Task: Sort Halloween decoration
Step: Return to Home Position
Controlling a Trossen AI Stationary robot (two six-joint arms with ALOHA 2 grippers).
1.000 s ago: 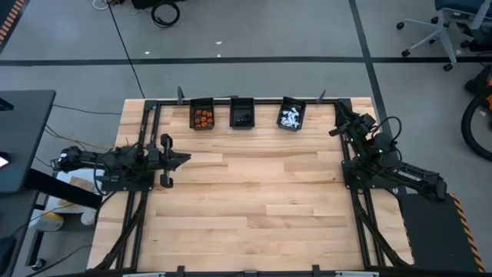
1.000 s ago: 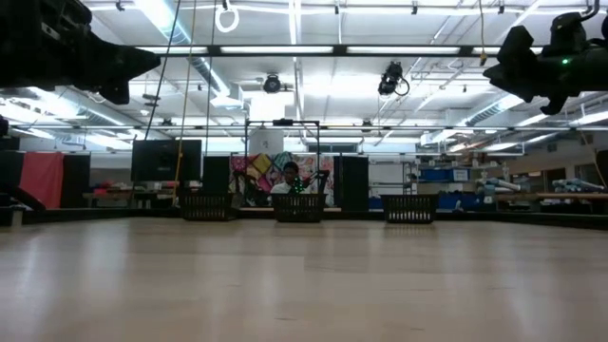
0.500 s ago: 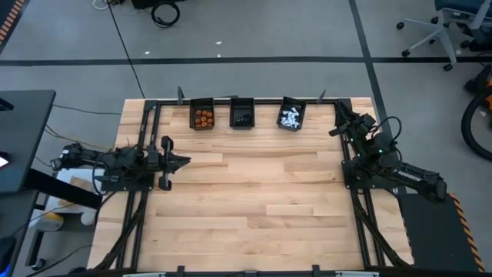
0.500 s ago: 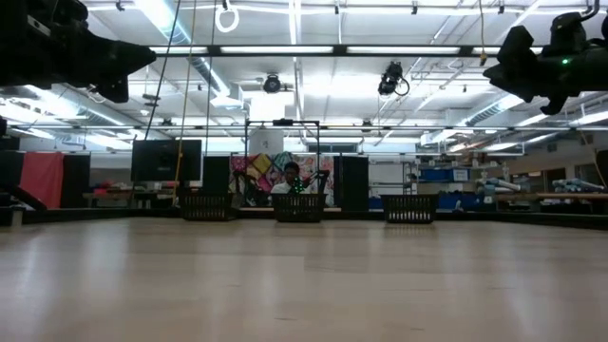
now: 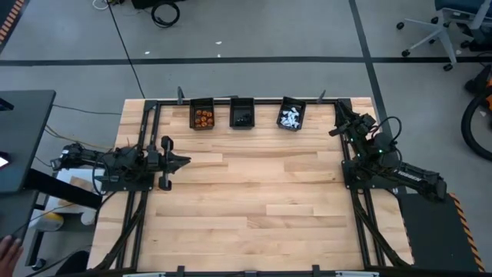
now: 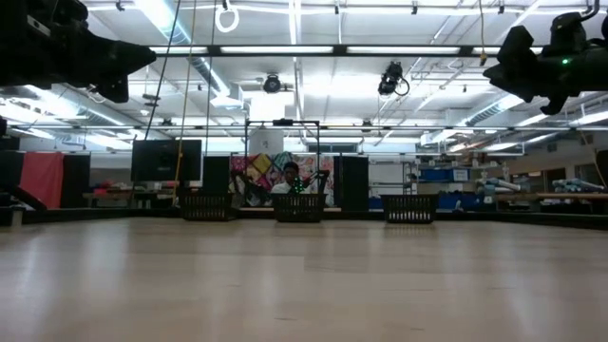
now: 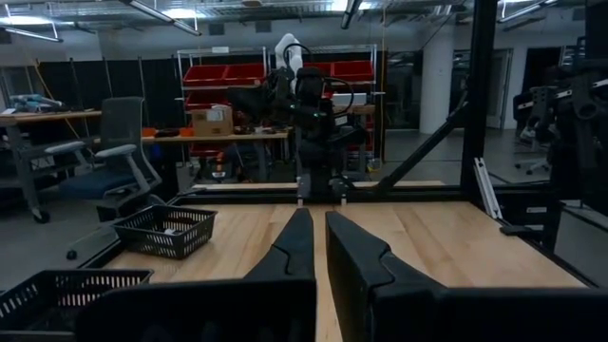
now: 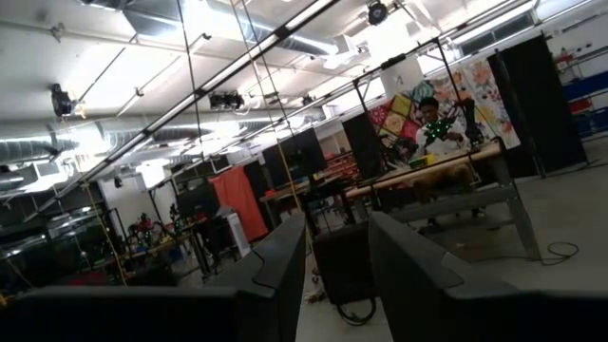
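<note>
At the far edge of the surface (image 5: 254,192), seen from above, three black bins (image 5: 241,101) hold the decoration: orange pieces (image 5: 203,117) left, black pieces (image 5: 242,118) middle, white pieces (image 5: 290,118) right. The left arm (image 5: 123,160) lies at the left side, the right arm (image 5: 384,165) at the right. In the left wrist view the left jaws are almost together; in the right wrist view the right jaws stand apart.
</note>
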